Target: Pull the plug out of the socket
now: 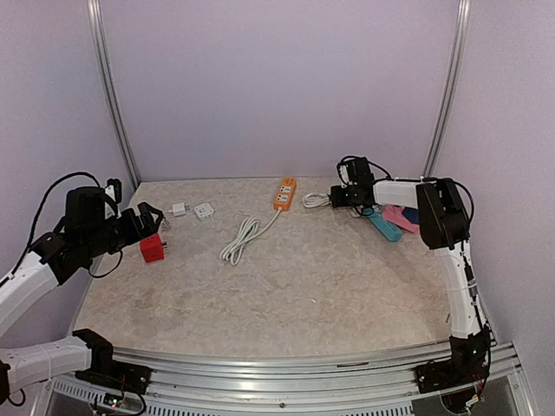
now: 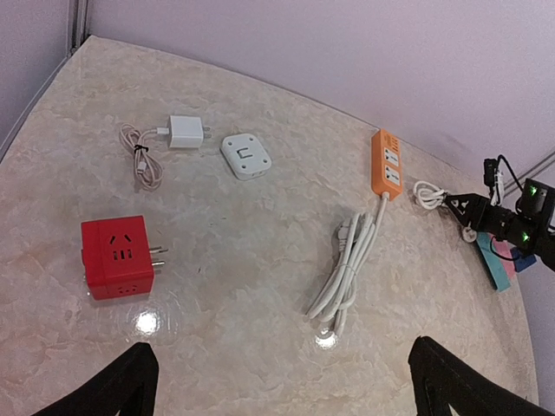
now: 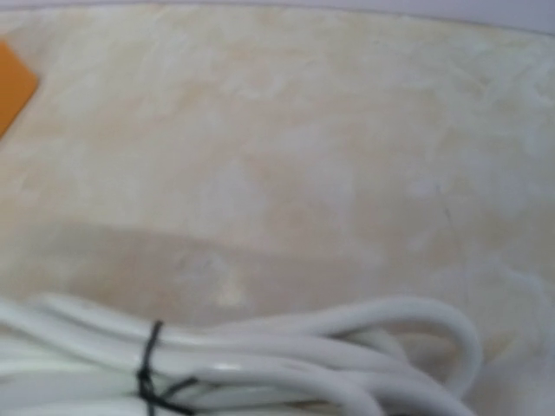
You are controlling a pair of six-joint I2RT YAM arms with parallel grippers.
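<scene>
Left end effector [image 2: 282, 373] wide open, right arm [image 1: 458, 269] outstretched.

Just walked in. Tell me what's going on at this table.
Two robot arms are working over a table of sockets and cables. The left tool hangs wide open above the red socket cube, touching nothing. The right tool is down at the small tied white cable coil beside the orange power strip. Whether it has gripped the coil cannot be told. Nothing appears plugged into the strip.
</scene>
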